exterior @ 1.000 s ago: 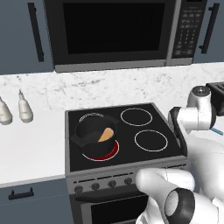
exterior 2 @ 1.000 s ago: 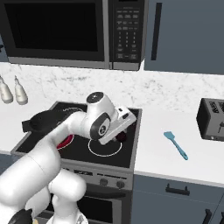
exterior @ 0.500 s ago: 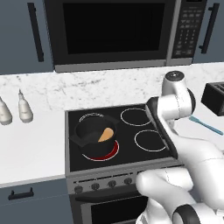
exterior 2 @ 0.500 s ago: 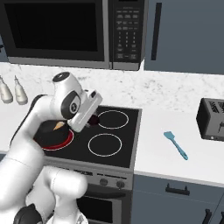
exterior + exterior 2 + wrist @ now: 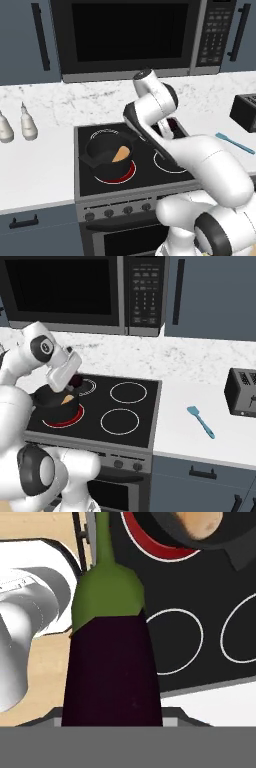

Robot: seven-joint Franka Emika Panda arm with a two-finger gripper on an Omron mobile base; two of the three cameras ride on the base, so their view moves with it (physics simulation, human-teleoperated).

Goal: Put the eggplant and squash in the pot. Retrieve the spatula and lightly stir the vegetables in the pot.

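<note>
Glossy purple skin means the eggplant [image 5: 112, 677] will be slick but firm and light; your gripper [image 5: 74, 381] is half closed around its thick body, carrying it beside the pot [image 5: 107, 157], where the squash [image 5: 120, 154] already lies. Keep hold low on the body, never the stem, and the teal spatula [image 5: 201, 421] waits on the worktop [image 5: 200, 438].

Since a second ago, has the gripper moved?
Yes. In the right base view the gripper, holding the eggplant, swung left across the stove, from the front right burner to beside the pot.
</note>
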